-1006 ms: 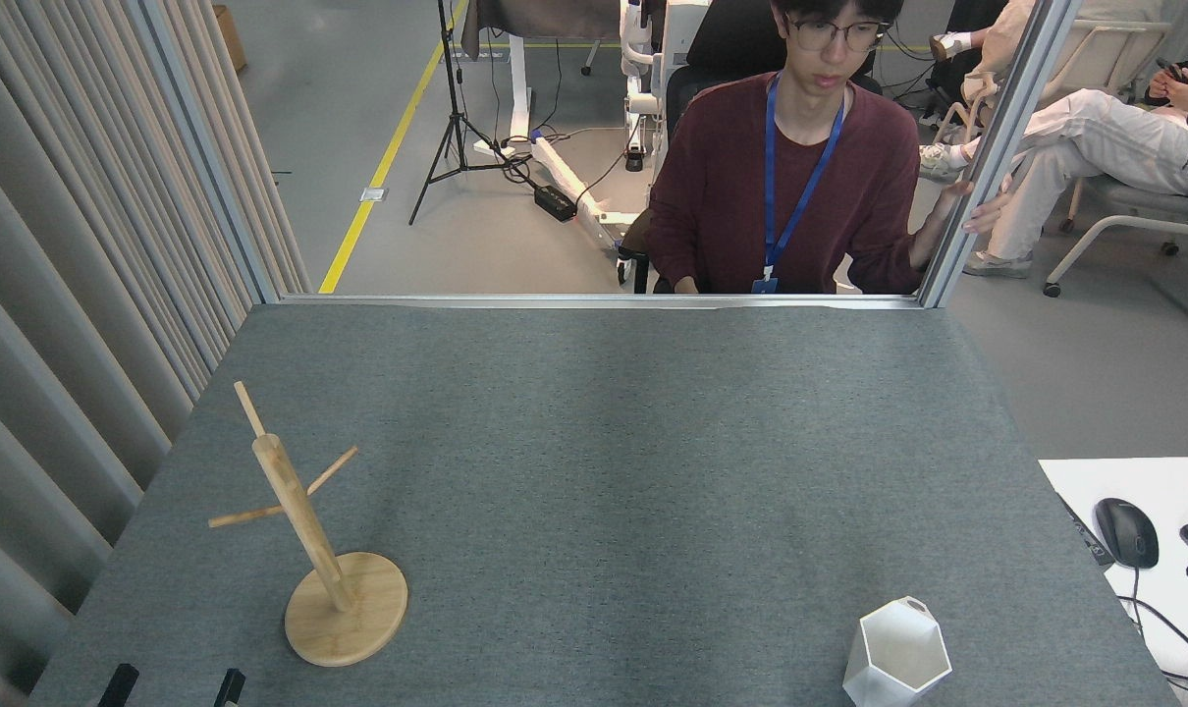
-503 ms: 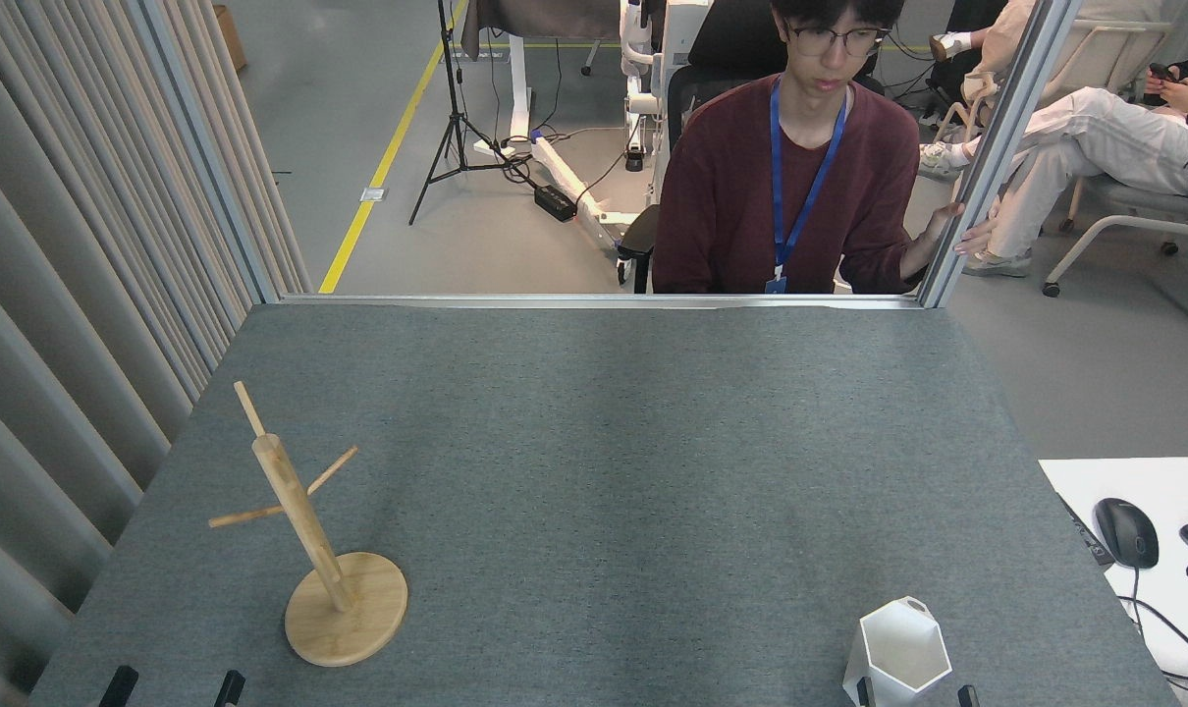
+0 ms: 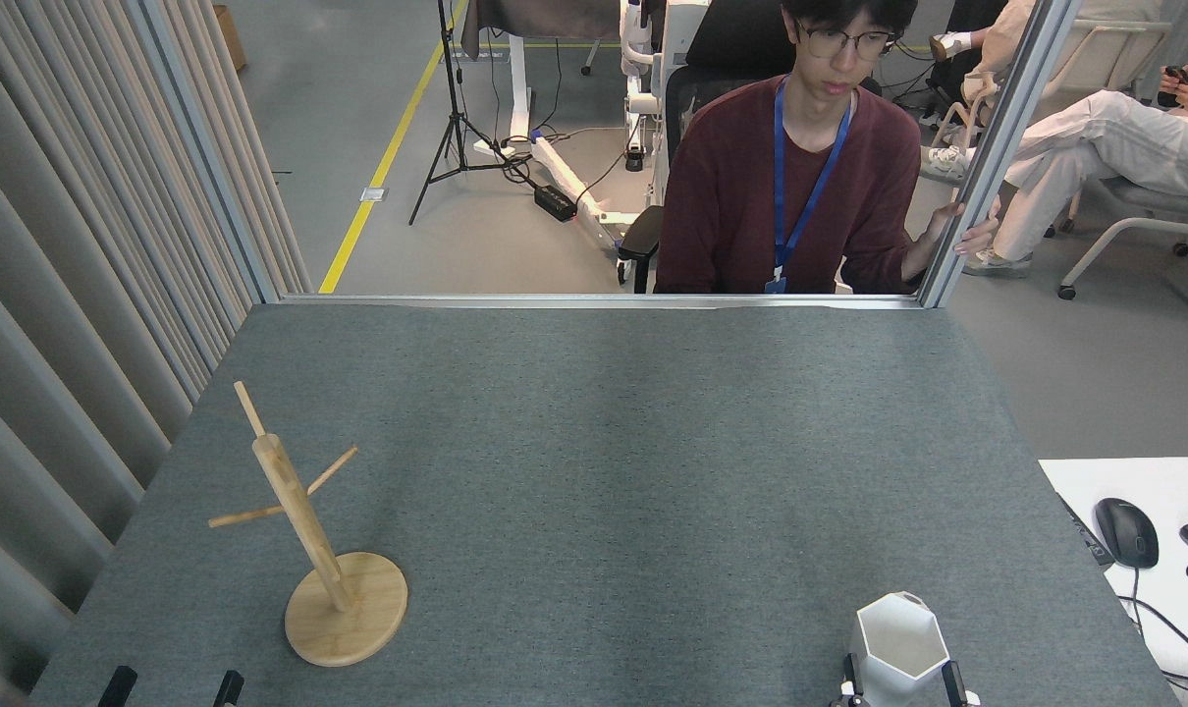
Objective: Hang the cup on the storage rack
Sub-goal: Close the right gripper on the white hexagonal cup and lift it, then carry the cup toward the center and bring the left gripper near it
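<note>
Lower right of frame, nearest edge: small white faceted cup with hexagonal rim (image 3: 898, 638), upright on the grey felt tabletop (image 3: 614, 462), mouth up. Right end effector (image 3: 899, 687) at the bottom edge, its two dark fingertips (image 3: 951, 679) spread either side of the cup's base; whether they touch the walls, cannot tell. Only the tips show; arm out of frame.

Handling, as judged: light, rigid, likely ceramic, so breakable; matte flats should grip better than glaze. Take it across two opposite facets, low. Only the top of the handle shows from here, at the far rim.

Lower left edge: two dark tips of the left end effector (image 3: 174, 685), apart, idle, holding nothing.

Farther up left: light bamboo mug tree with round disc base (image 3: 304, 525), pegs bare, well apart from the cup.

Beyond the tabletop, upper centre: seated person in a maroon top (image 3: 785, 191).
</note>
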`<state>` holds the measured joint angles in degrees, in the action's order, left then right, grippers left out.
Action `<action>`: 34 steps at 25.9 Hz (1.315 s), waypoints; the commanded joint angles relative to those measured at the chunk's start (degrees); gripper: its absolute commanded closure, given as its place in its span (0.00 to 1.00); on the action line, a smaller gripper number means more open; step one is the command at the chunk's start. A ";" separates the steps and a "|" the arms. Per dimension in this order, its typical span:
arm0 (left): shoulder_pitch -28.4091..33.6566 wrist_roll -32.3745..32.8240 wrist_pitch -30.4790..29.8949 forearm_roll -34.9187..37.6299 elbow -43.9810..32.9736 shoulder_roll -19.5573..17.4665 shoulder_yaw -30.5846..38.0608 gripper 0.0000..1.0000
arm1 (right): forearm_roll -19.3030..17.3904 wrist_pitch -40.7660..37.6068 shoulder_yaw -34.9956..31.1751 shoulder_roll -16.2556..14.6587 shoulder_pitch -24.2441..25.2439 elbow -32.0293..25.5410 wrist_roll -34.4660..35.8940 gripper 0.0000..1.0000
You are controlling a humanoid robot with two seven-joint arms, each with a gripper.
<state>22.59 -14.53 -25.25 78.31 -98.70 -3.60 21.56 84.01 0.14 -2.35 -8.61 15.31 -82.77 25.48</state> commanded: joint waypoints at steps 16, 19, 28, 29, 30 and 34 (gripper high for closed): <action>0.00 -0.06 0.03 0.00 -0.01 0.00 0.14 0.00 | -0.25 -0.32 -0.37 -1.06 -3.10 4.54 0.09 0.08; 0.00 -0.06 0.03 0.00 -0.01 0.00 0.14 0.00 | -0.08 -0.23 -0.20 -0.97 -3.18 5.25 0.09 0.38; -0.18 -3.93 -8.41 2.90 -0.09 0.18 -7.94 0.00 | -0.61 1.09 -5.03 -0.35 -6.35 -0.03 0.01 0.45; -0.35 -3.93 -8.59 5.27 -0.09 0.18 -9.96 0.00 | -0.52 1.88 -5.03 -0.09 -7.40 -0.03 0.01 0.45; -0.62 -4.02 -8.59 8.00 -0.09 0.35 -12.25 0.00 | -0.43 2.58 -4.94 0.17 -7.93 -0.03 0.01 0.45; -2.11 -4.11 -7.97 17.58 -0.09 0.88 -19.63 0.00 | 2.91 4.16 -0.46 5.09 -9.34 -1.87 -0.08 0.45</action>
<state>21.68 -18.51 -33.38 89.58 -98.80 -3.10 7.35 84.62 3.34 -5.89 -6.86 7.42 -83.31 25.43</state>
